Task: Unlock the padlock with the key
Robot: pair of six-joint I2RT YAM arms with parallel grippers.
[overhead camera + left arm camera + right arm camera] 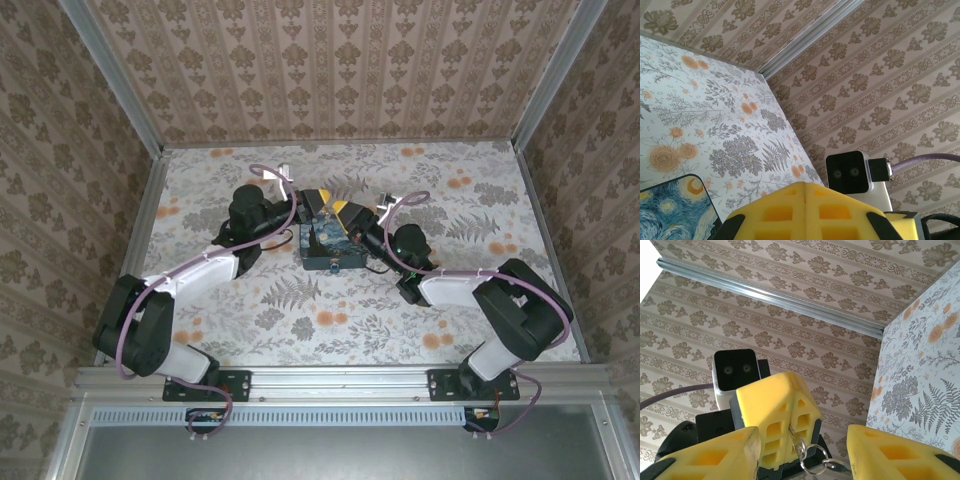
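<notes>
Well, the padlock must be by the painted box [330, 250] on the counter [300, 320], but it is too small to see. Just past it, the left fingers [770, 405] pinch the key [799, 445] tight. The right fingers [890, 450] stand half open and empty, so the unlocking is not done yet.

This was a lab-style robot test cell: patterned wallpaper panels [340, 70] boxed in a floral-printed tabletop [480, 330], bare aluminium framing [115, 75] ran up the corners, and the left arm [195, 272] and right arm [455, 288] were bolted to a metal rail [340, 384].
</notes>
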